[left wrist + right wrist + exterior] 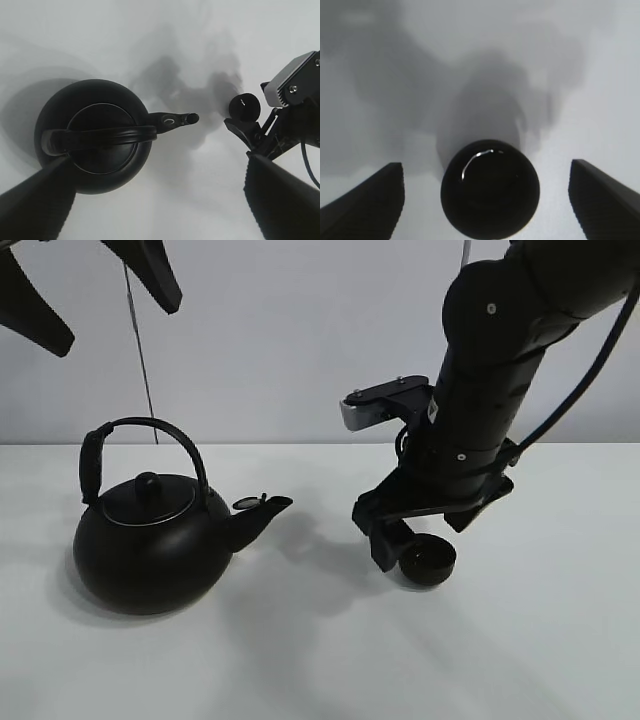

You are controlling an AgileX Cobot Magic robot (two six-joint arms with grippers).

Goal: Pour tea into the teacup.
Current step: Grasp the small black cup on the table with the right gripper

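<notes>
The desk (300, 660) is white and plain, with soft grey shadows on it. Behind it stands a pale wall (280, 340), and a thin dark cord (141, 350) hangs along it.

My claw (159, 162) hangs spread wide above the white worktop (165, 210), its two dark fingers (35, 205) well apart with nothing gripped; below me sits the round black kettle (92, 150), seen from above; its arched handle (100, 136) lies across the lid (100, 117); its spout (175, 120) points toward the tiny black teacup (244, 107), which stands apart from it on the worktop; the other arm (295, 125), with a grey housing (290, 82), is just beside the teacup; soft grey shadows (165, 75) spread over the worktop beyond the kettle.
</notes>
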